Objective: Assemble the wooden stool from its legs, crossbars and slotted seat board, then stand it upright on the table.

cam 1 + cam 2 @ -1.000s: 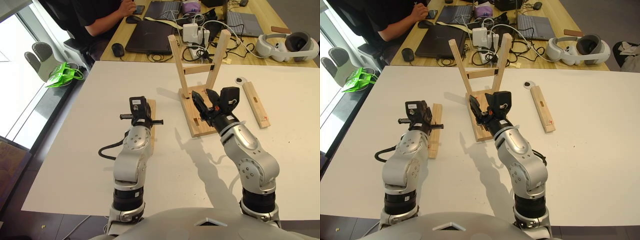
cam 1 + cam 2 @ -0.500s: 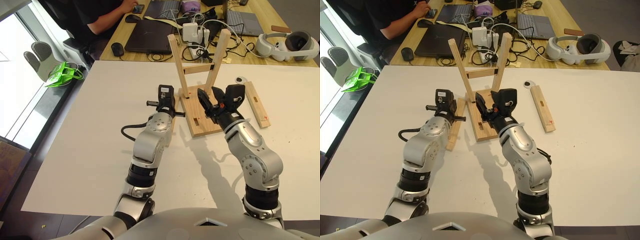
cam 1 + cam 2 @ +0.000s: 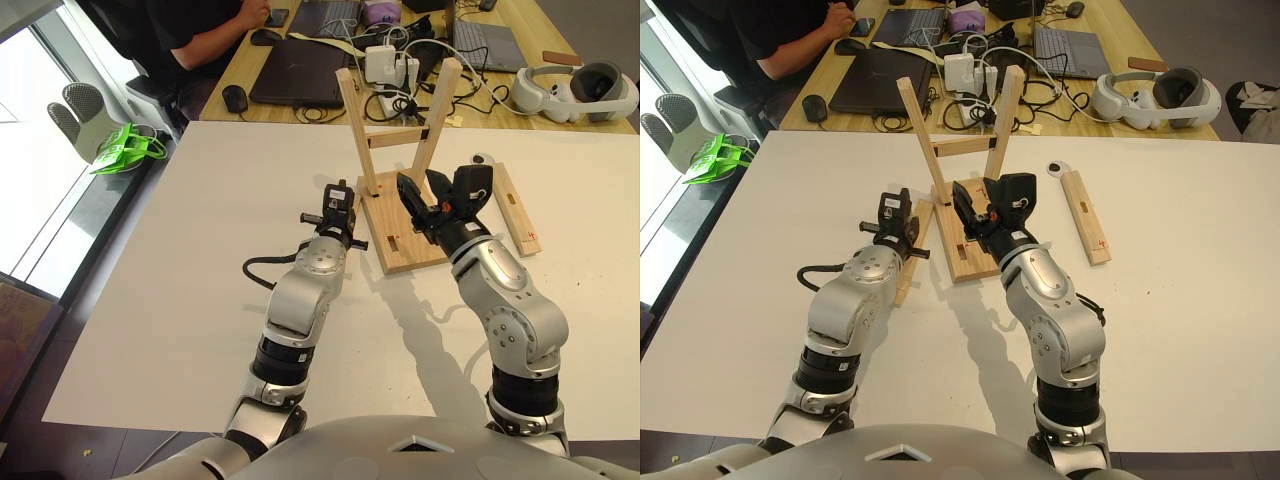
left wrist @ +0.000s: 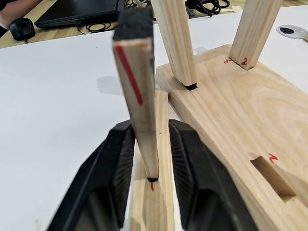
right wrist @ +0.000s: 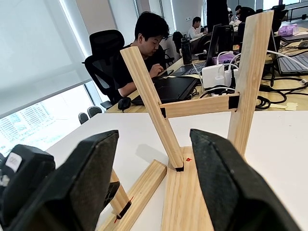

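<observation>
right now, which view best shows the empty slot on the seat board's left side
The left wrist view: the empty slot in the seat board is close, unobstructed. The eye views show it as a small dark mark. The right wrist view shows the board's far end with two legs.

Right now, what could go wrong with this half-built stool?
The left gripper pinches only a thin bar, so the loose leg under it may twist or drop off. The open right gripper hangs close to the two standing legs on the seat board; a nudge could knock them askew.
</observation>
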